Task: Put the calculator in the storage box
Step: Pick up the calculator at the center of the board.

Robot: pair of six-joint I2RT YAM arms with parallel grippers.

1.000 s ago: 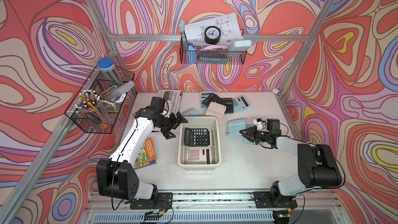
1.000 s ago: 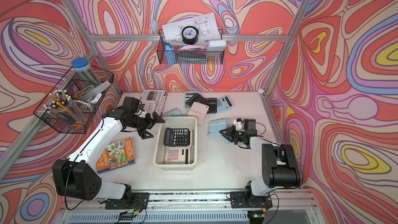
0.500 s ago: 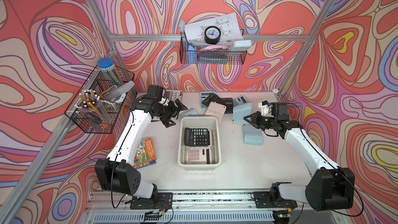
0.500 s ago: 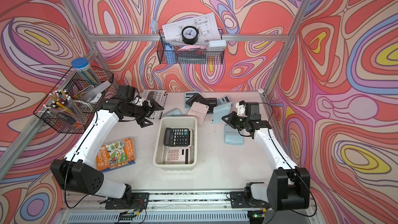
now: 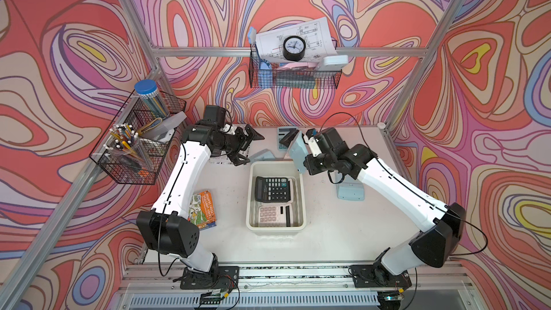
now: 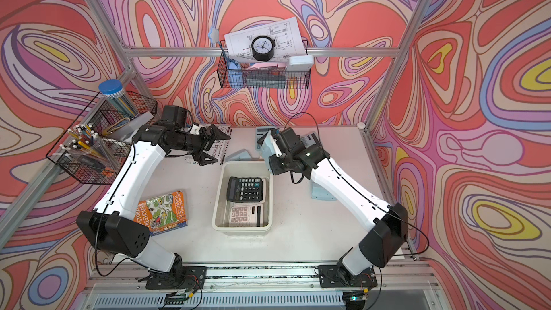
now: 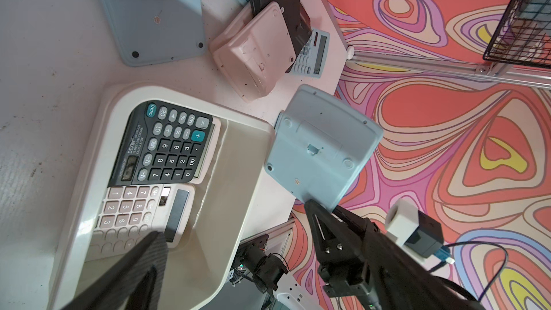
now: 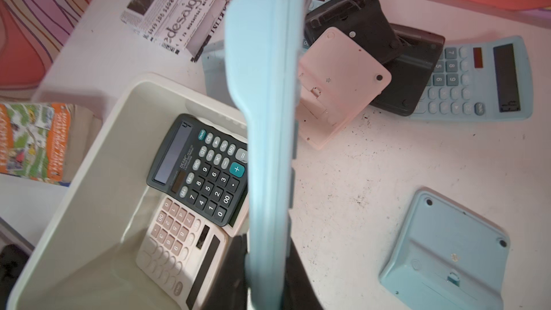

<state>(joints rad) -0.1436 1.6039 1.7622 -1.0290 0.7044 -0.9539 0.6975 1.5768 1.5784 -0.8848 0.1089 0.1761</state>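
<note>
Since half a second before, the right gripper (image 5: 301, 159) had swung the light-blue calculator (image 5: 296, 150) in from over the open tabletop (image 5: 328, 234) toward the storage box (image 5: 252, 204). The left arm had barely shifted.

- Right gripper was clamped narrow on one short edge of the light-blue calculator. The calculator stood on edge in the air over the box's 1 o'clock corner, not yet inside.
- Left gripper (image 5: 247, 148) was empty, jaws spread wide, hovering above the newspaper (image 8: 167, 10) at the box's 10 o'clock.
- In the box lay a black calculator (image 5: 272, 189) and a pinkish calculator (image 5: 272, 216), both keys up.
- A second blue calculator (image 5: 350, 194) lay face down at the box's 3 o'clock.
- A heap of calculators (image 8: 357, 64) sat at 12 o'clock and a book (image 5: 204, 210) at 9 o'clock.
</note>
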